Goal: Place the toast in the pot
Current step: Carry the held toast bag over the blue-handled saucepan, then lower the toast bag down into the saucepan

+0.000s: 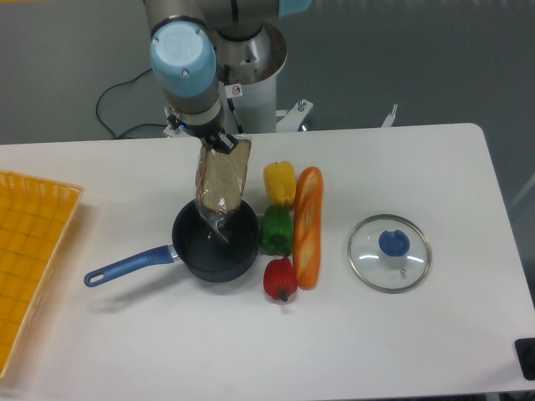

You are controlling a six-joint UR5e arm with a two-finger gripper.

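The toast (224, 177), a tan sliced loaf in a clear crinkly bag, hangs upright from my gripper (219, 144), which is shut on the bag's top end. Its lower end reaches into the pot (216, 242), a dark round saucepan with a long blue handle (129, 265) pointing left. The gripper sits directly above the pot's far rim. The fingertips are mostly hidden by the bag and the wrist.
A yellow pepper (279, 182), a green pepper (276, 230) and a red pepper (280, 279) lie right of the pot. An orange baguette (308, 225) lies beside them. A glass lid with a blue knob (389, 252) sits further right. A yellow tray (29, 259) lies at the left edge.
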